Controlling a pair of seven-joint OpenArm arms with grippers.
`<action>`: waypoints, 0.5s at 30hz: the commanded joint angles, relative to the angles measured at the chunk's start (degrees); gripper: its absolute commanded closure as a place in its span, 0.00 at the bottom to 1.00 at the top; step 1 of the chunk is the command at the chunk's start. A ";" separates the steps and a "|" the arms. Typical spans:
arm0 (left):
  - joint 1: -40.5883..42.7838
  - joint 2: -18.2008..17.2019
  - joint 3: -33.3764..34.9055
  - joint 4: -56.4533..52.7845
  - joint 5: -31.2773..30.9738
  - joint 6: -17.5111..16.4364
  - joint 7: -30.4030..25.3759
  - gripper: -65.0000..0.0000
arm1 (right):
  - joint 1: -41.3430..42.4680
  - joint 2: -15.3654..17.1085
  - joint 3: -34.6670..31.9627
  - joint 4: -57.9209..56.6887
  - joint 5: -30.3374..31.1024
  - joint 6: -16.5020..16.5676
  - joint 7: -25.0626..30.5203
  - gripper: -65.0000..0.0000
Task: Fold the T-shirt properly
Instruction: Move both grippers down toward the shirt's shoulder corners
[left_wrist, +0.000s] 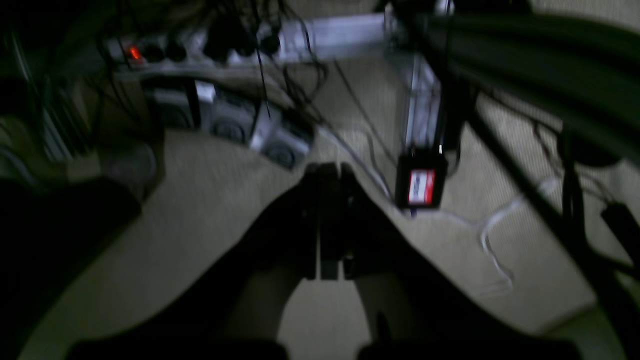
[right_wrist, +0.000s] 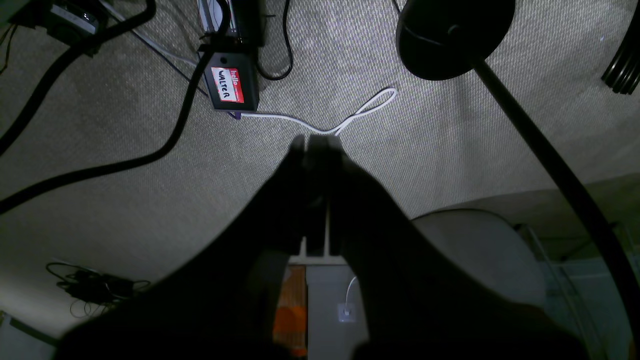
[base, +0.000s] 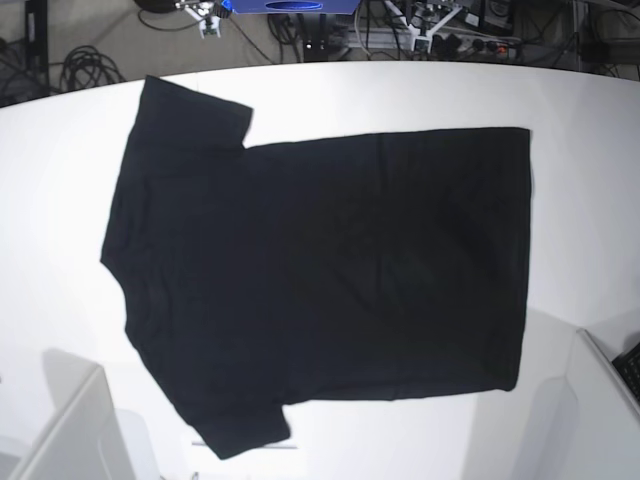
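The black T-shirt (base: 320, 280) lies spread flat on the white table (base: 580, 100), plain side up, with the sleeves to the left and the hem to the right. No print shows. Both grippers appear at the top edge of the base view. In the left wrist view my left gripper (left_wrist: 329, 167) is shut and empty, hanging over carpeted floor. In the right wrist view my right gripper (right_wrist: 316, 140) is likewise shut and empty above the floor. The T-shirt does not show in either wrist view.
White upright panels stand at the table's near left (base: 70, 430) and near right (base: 590, 400) corners. Below the grippers are carpet, cables, a power strip (left_wrist: 165, 50), a black box with a red label (right_wrist: 230, 85) and a black lamp base (right_wrist: 452, 35).
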 joint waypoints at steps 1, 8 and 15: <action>1.21 -0.13 0.34 -0.05 0.03 0.14 -1.31 1.00 | -0.40 0.29 -0.01 -0.05 -0.21 -0.45 -0.12 1.00; 2.26 -0.22 -0.01 -0.13 -0.06 0.14 -3.33 1.00 | -0.49 0.37 -0.10 2.94 -0.21 -0.45 -0.29 1.00; 2.26 -0.22 -0.01 -0.13 -0.06 0.14 -3.33 1.00 | -0.49 0.90 -0.10 3.65 -0.21 -0.45 -0.12 1.00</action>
